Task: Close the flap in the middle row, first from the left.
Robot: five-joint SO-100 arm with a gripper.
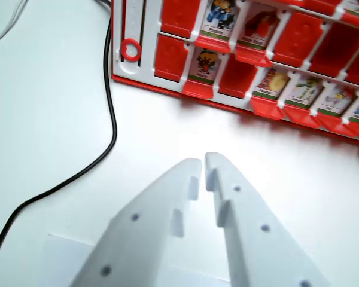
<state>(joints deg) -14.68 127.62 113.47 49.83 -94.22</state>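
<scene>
Nearest my camera is the white gripper (203, 162), its two printed fingers drawn almost together with only a thin slit between the tips, holding nothing. It hangs over bare white table (60, 119), well short of the red game board (167, 81), which runs across the top of the wrist view and slopes down toward the wrist view's right.

The board shows rows of flaps, some upright with cartoon face cards showing, others lying flat and plain red. I see only two rows clearly, so I cannot say for certain which is the middle one. My best guess for the target is the leftmost flap of the second row up, already shut and plain red, though the task's left may not match my view's.

The main risk, as I judge it, is knocking the wrong flap: they sit tight together, and the neighbouring upright card (220, 17) stands just beside it. Pushing too low could shove the whole board.

A black cable (110, 113) curves down the table beside the board's left edge, near a red ring slider (130, 49). It lies clear of a straight approach.
</scene>
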